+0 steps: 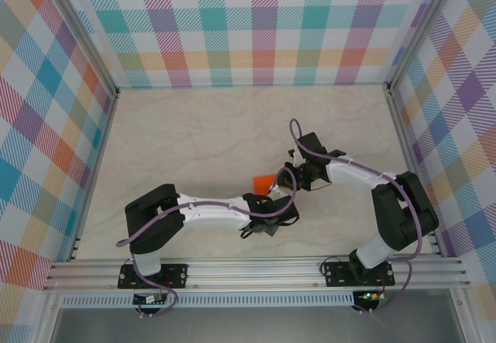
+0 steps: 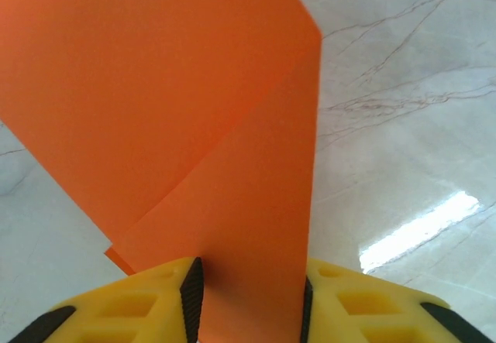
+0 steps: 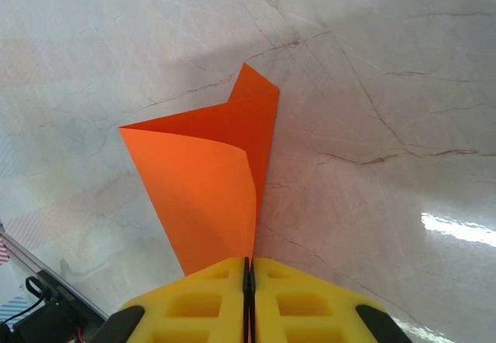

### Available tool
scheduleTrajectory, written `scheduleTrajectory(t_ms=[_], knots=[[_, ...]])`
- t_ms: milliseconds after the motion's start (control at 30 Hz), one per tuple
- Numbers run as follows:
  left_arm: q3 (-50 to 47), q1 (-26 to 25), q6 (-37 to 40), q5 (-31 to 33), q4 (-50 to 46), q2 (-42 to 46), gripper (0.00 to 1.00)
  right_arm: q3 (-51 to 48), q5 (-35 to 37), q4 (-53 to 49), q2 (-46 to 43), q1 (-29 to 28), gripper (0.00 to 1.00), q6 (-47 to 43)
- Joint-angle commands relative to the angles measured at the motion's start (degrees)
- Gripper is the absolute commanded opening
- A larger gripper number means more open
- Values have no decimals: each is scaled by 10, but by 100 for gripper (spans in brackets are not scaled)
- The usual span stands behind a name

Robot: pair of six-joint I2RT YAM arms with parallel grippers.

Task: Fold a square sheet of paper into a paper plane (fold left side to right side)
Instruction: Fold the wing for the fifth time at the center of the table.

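At the bottom edge of the left wrist view, the left fingers point(image 2: 147, 308) stand apart, and a strip of the orange sheet of paper point(image 2: 194, 111) fills the gap between their pads. I cannot tell whether they press it or merely flank it. From there the sheet rises away toward the upper left of the frame, crossed by a diagonal crease, with the marble table point(image 2: 411, 126) bare on the right.

In the right wrist view, the right fingers point(image 3: 194, 308) are clenched, their pads meeting at bottom centre. The sheet's straight edge runs into the seam between them, so they look to be pinching it. That edge is the long axis: it heads straight away from the fingers to a point in the upper middle, while a loose flap bows out to the left, raised off the table.

From above, the orange patch shows at mid-frame between the two wrists, with the left fingers just below it and the right fingers just to its right. Neither arm is the nearer; both are at the paper. The coming move, I judge, turns on carrying the raised left flap across that pinched edge toward the right.
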State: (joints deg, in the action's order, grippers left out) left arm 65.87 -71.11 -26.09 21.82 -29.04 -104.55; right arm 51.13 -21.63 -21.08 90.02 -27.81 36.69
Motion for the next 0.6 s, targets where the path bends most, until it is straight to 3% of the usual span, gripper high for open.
scheduleTrajectory(t_ms=[0, 267, 567], knots=[[18, -8, -4, 16, -20, -11, 32, 19, 4, -12, 9, -4, 11, 2], [25, -3, -2, 4, -19, -28, 25, 23, 10, -14, 18, -3, 13, 0], [-11, 23, -7, -24, 20, 8, 15, 7, 40, -17, -61, 14, 41, -13]])
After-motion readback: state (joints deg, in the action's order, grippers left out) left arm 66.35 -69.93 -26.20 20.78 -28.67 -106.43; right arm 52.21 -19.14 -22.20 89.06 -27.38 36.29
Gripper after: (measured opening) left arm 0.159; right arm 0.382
